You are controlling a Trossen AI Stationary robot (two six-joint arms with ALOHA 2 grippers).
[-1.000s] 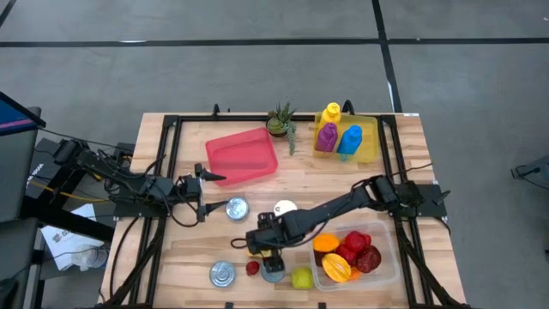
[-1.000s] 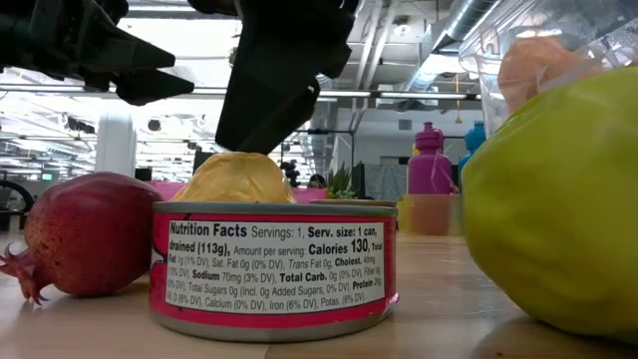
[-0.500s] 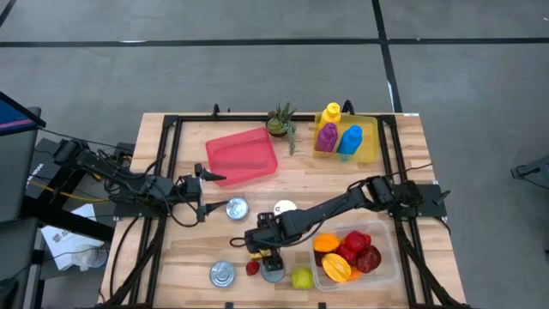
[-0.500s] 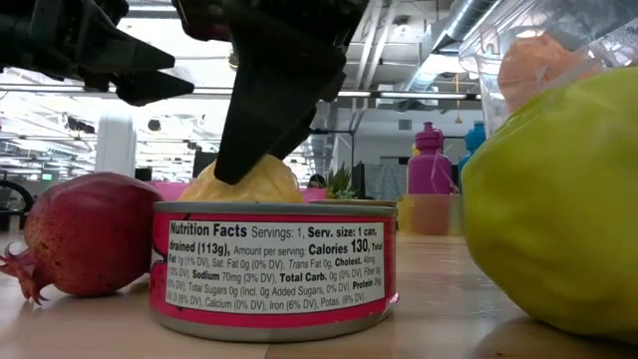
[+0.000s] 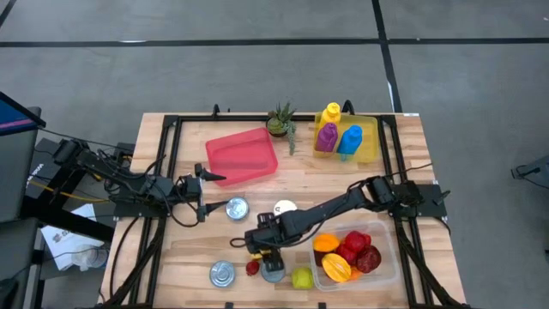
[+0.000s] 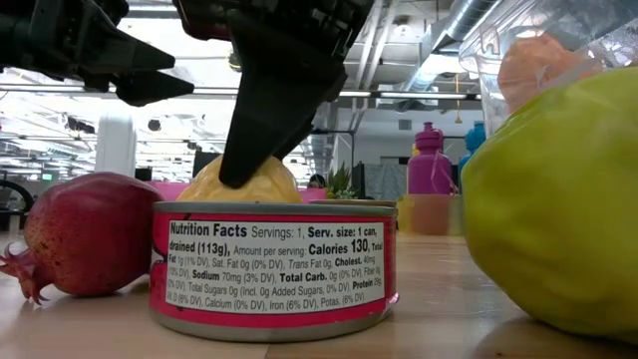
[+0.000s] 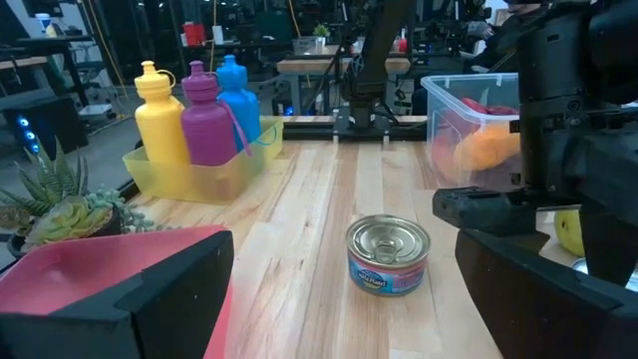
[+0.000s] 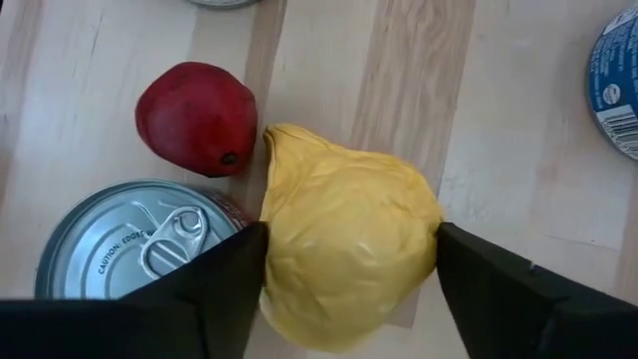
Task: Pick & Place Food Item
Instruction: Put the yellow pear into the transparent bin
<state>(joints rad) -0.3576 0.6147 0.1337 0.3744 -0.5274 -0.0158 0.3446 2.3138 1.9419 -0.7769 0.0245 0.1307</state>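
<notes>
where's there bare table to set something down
Bare wood lies between the pink tray and the clear fruit bin, right of the white-lidded can. It is crowded at the front, where the right gripper straddles the yellow fruit beside the pomegranate and another can.

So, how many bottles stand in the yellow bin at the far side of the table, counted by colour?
yellow bottle: 1
purple bottle: 1
blue bottle: 1
Total: 3, all standing in the yellow bin
</notes>
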